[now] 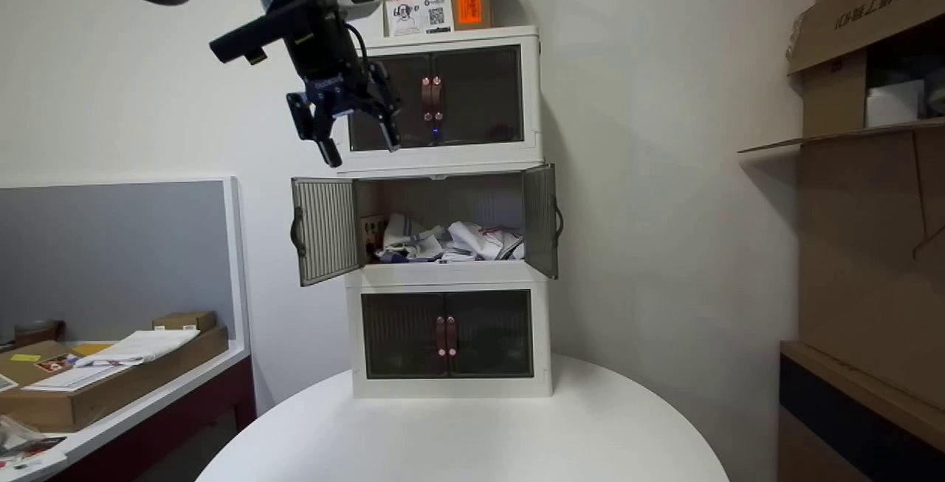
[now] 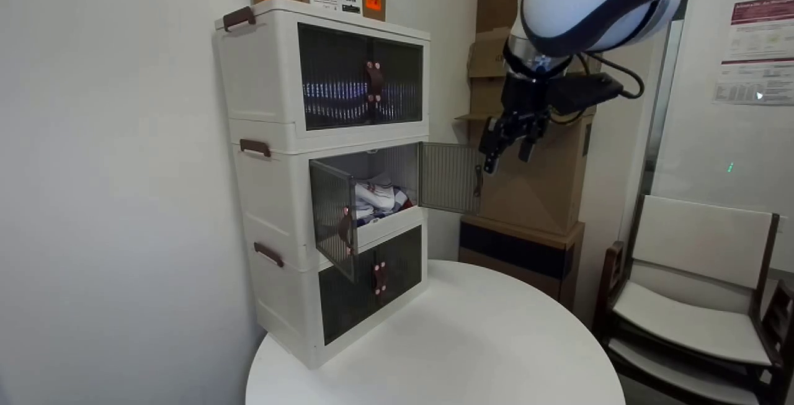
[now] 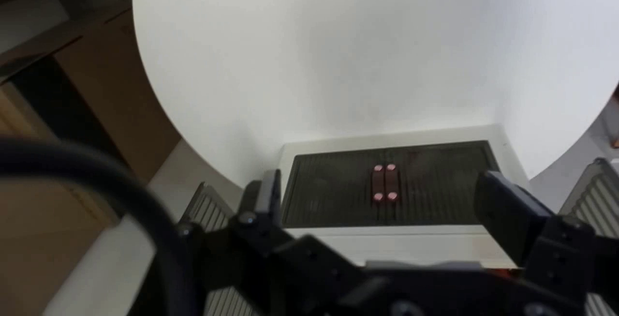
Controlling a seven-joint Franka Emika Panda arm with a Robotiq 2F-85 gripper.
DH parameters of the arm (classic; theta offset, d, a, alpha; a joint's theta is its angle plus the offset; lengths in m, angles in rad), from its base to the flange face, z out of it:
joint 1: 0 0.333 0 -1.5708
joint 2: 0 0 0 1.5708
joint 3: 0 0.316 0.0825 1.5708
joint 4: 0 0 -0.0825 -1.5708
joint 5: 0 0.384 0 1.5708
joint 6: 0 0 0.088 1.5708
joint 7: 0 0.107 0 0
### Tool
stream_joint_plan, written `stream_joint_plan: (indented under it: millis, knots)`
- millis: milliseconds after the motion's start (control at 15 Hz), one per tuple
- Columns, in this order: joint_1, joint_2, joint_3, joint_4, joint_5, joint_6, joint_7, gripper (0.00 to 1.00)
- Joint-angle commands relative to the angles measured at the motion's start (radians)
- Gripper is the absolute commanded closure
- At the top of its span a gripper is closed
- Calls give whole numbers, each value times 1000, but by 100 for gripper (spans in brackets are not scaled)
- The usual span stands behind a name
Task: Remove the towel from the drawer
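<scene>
The pincer (image 1: 362, 151) hangs with its jaws spread wide. Lower than the pincer and beyond it, crumpled, mostly white towels (image 1: 476, 240) lie in the middle compartment (image 1: 458, 200) of the cabinet (image 1: 447, 274), its two doors (image 1: 326, 231) swung out. Well below the pincer, the round white tabletop (image 1: 458, 445) bears the cabinet

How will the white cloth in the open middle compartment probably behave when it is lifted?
The white cloth will probably be floppy, since it lies in crumpled folds. It may drag the blue-patterned fabric along, because they appear bunched together. It seems unlikely to roll, given its slumped, irregular shape.
</scene>
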Motion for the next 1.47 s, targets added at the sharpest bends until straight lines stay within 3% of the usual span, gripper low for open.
stream_joint_plan:
  millis: [0,133,200,333,867,1400]
  knots:
    - [-70,69,37,-25,-132,250,95,0]
    - [-128,124,67,-17,-215,378,195,0]
    - [-76,76,32,-28,-147,285,108,0]
    - [-109,114,48,-28,-185,355,154,0]
    - [-132,139,56,-24,-195,384,194,0]
    - [-192,282,43,14,-223,572,238,0]
